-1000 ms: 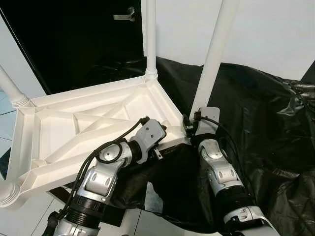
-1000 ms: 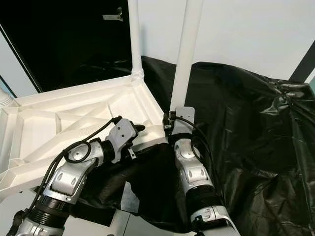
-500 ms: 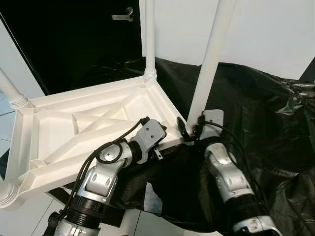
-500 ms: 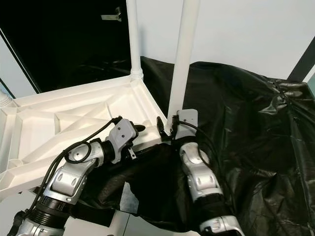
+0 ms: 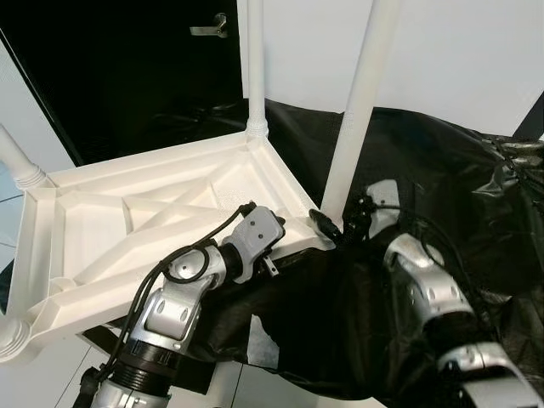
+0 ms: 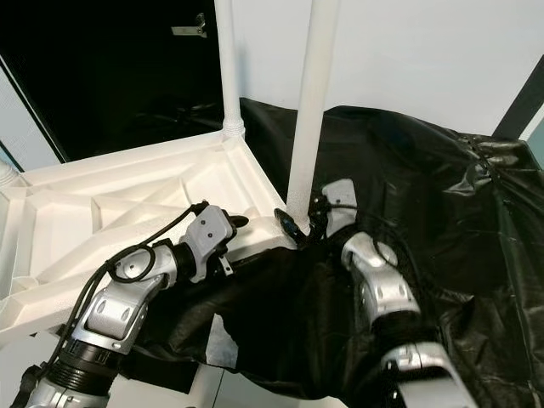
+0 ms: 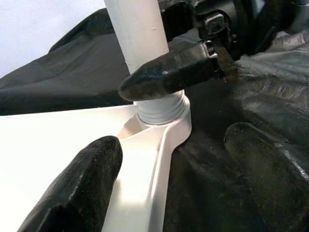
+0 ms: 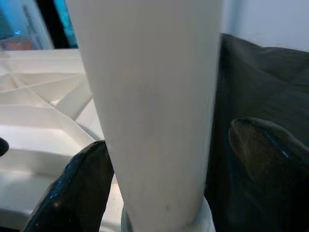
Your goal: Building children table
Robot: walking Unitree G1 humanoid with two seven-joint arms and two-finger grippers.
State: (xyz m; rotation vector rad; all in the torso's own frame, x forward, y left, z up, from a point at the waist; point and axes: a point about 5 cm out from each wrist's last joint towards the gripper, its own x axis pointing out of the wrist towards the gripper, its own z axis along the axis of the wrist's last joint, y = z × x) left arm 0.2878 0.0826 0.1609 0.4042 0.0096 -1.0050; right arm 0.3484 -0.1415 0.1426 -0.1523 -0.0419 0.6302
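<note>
The white children's table [image 5: 127, 212] lies upside down, its ribbed underside facing up. A white leg [image 5: 357, 93] stands upright in the near right corner socket [image 7: 161, 108]. My right gripper [image 5: 340, 223] is open around the base of this leg. In the right wrist view the leg [image 8: 149, 96] sits between its fingers [image 8: 77, 188]: one touches it, the other stands a little apart. My left gripper [image 5: 276, 229] is open and straddles the table's rim [image 7: 159, 164] beside that corner, one finger [image 7: 77, 188] inside the frame.
Another leg [image 5: 253, 59] stands at the far corner and a third [image 5: 17, 161] at the left. A crumpled black sheet [image 5: 459, 170] covers the surface to the right and under the table. A dark doorway [image 5: 110, 68] is behind, a white wall [image 5: 467, 51] beside it.
My right arm has swung out to the right, and its wrist has drawn back from the leg while its fingers stay at the leg's base. The left arm has held still.
</note>
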